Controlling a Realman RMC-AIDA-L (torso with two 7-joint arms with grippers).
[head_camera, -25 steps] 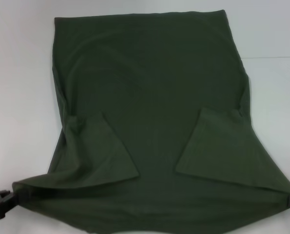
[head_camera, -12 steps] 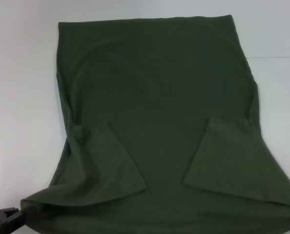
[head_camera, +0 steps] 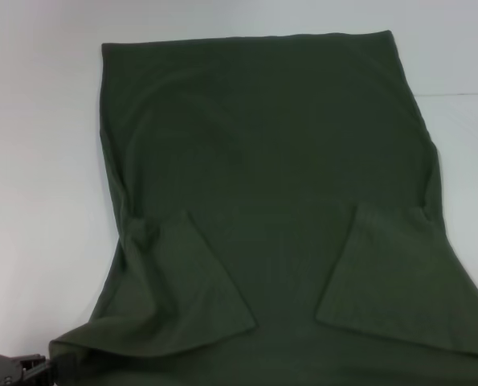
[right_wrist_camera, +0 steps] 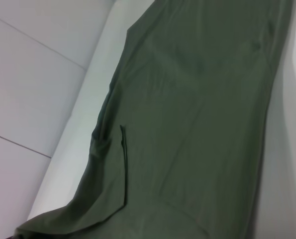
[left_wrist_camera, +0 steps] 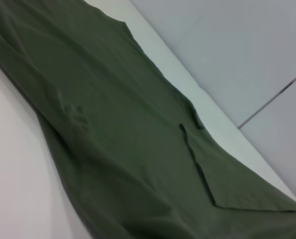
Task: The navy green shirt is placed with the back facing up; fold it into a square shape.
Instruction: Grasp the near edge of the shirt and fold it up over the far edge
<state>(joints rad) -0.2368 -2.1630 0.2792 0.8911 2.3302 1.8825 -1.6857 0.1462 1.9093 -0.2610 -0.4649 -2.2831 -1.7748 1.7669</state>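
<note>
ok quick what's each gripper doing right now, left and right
Left gripper: at the near left corner of the navy green shirt, shut on it.
Right gripper: not in view.

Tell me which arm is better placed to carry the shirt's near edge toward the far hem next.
Left, tentatively. The left end effector sits at the near-left corner of the navy green shirt. The right end effector is out of the head view.

The navy green shirt point(head_camera: 271, 185) lies spread, plain side up, both sleeves folded inward, near edge seemingly lifted.
</note>
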